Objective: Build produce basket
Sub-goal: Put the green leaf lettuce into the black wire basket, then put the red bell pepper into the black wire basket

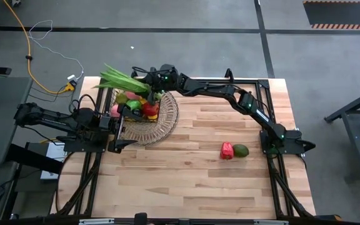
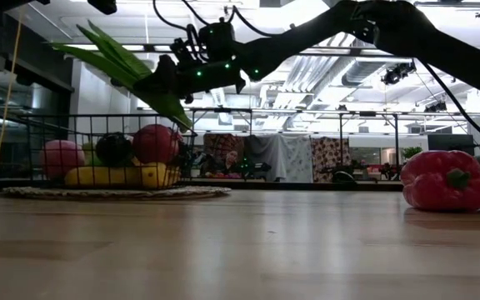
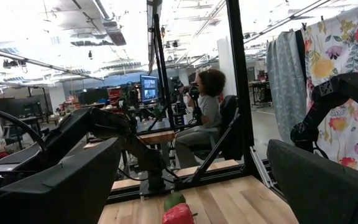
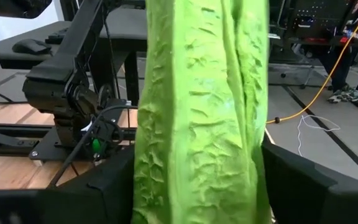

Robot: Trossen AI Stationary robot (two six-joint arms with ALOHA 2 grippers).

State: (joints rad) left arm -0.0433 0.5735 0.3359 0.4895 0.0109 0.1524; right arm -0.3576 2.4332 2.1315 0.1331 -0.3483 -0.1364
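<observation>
overhead straight down, table-level sideways – both share the basket (image 1: 144, 107), wrists close

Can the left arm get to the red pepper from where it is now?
Probably not easily. The left gripper sits by the basket, and the red pepper lies across bare table, near the right arm's base. Nothing blocks the way; it is just far.

We see a light butcher-block wooden table (image 1: 192, 169) of glued planks. A round woven wicker tray (image 1: 167, 119) lies flat on it toward the far left corner, with the black wire basket (image 1: 125, 112) set on the tray. A red pepper (image 1: 227, 150) and a green avocado (image 1: 240, 150) lie touching on the bare wood at the right.
</observation>
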